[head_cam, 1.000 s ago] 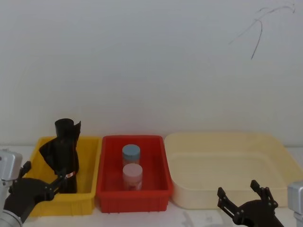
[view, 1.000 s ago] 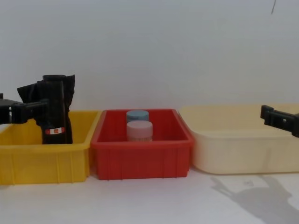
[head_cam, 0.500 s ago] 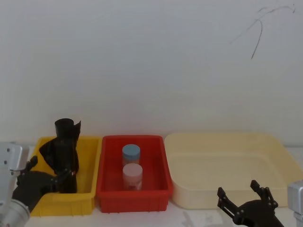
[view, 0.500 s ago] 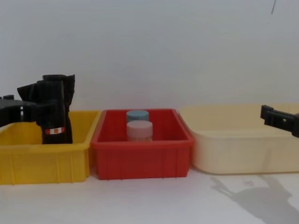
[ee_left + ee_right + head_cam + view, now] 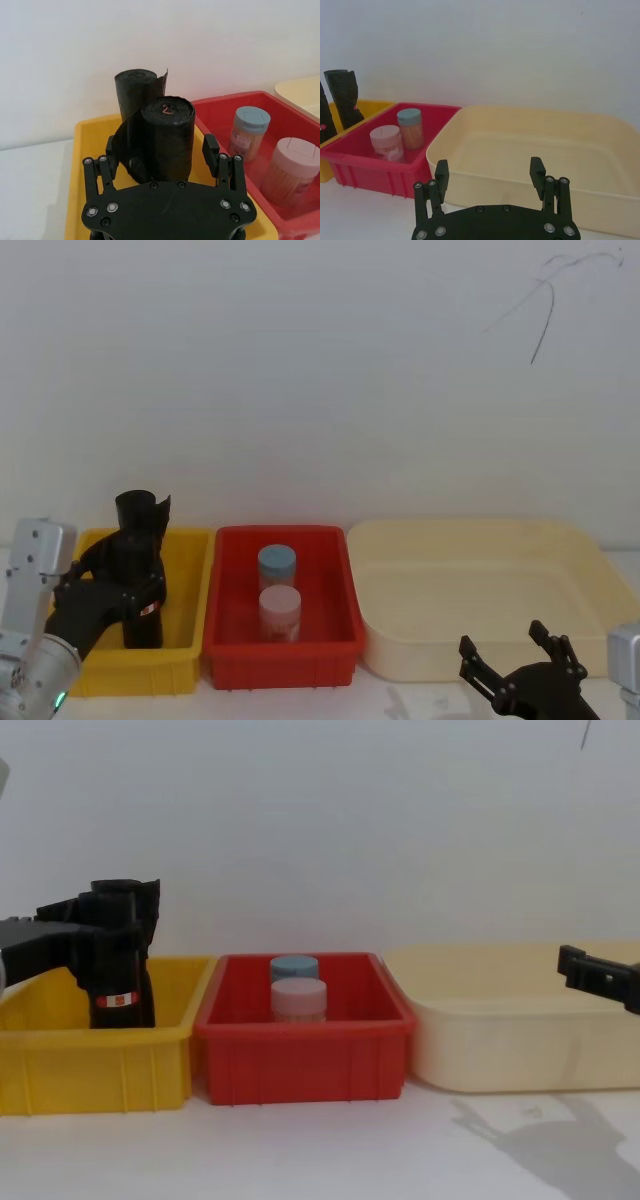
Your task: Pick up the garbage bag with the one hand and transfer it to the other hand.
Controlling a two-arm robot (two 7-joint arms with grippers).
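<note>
At the left, yellow bin (image 5: 185,585): holds the garbage bag (image 5: 167,135), upright, with a second black roll (image 5: 135,87) standing close by it. A red-and-white band shows low down in the chest view, though on which roll is hard to tell.
Left gripper (image 5: 160,150): over the yellow bin, fingers spread with one on each side of the garbage bag's upper part. A gap shows beside one finger.
Right gripper (image 5: 489,167): near right, in front of the cream tray (image 5: 600,150), fingers spread, holding nothing.
Red bin (image 5: 300,1050): between yellow bin and cream tray, with a blue-lidded jar (image 5: 277,565) farther in and a pink-lidded jar (image 5: 280,610) nearer.
</note>
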